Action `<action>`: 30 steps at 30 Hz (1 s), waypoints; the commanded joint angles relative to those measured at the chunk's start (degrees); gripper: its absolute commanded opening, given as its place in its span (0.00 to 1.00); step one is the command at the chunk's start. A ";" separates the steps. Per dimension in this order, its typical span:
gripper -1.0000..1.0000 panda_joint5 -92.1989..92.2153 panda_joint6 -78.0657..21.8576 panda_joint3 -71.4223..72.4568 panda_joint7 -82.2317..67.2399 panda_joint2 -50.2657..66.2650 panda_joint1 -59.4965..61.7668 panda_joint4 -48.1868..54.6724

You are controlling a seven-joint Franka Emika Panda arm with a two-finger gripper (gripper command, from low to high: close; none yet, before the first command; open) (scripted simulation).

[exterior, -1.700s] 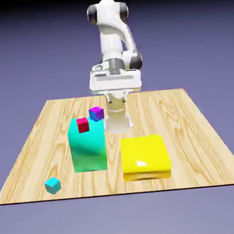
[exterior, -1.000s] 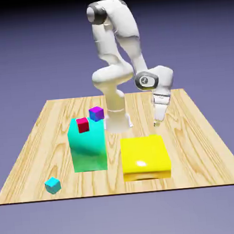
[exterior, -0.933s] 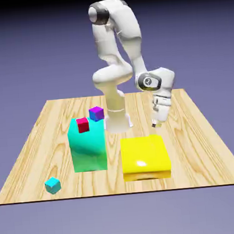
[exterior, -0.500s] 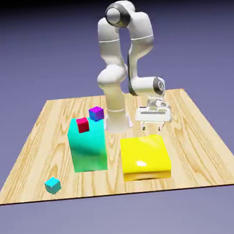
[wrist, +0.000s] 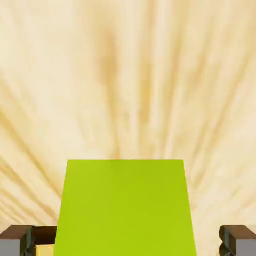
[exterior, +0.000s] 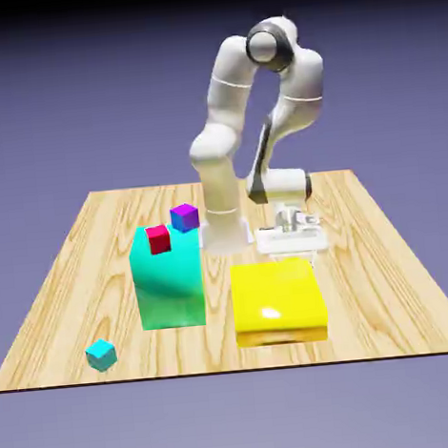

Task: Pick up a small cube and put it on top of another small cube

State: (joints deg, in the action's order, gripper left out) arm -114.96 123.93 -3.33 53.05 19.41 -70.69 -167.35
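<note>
Tool (exterior: 289, 246) down at the surface (exterior: 395, 280) now. A moment ago it hung higher and off toward the exterior view's right, and now the arm has swung in and dropped it just behind the far edge of the large yellow block (exterior: 278, 300). From the exterior view that block hides the tips, so I go by the hand view.

There the small cube (wrist: 125, 210) fills the lower middle, lime green, sitting flat on the wood grain, with one grey fingertip (wrist: 17, 240) on either side of it. The jaws stand apart around the cube. I see a sliver of gap on each side, so I read this as straddling and not yet clamped. They look as wide as they were during the approach, so I judge the closing to be still to come.

That means the reach is done and the grasp is the step in hand. The cube looks well centred, so closing should catch it squarely.

For a target, the cyan cube (exterior: 101, 354) sits alone near the left front corner. The red cube (exterior: 158, 238) rests on the tall teal block (exterior: 169, 290), and the purple cube (exterior: 184, 217) shows just behind it. Lifting clear of the yellow block comes first.
</note>
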 commanded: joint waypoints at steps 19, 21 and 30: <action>0.00 22.21 -8.04 -7.80 -34.96 -36.84 11.13 -3.28; 0.00 23.71 -9.99 -10.35 -39.95 -40.97 14.18 -2.37; 0.00 30.47 -18.80 -21.86 -62.37 -59.56 27.92 1.69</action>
State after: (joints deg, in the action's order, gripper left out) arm -84.40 105.08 -25.19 -9.35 -40.15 -42.77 -165.65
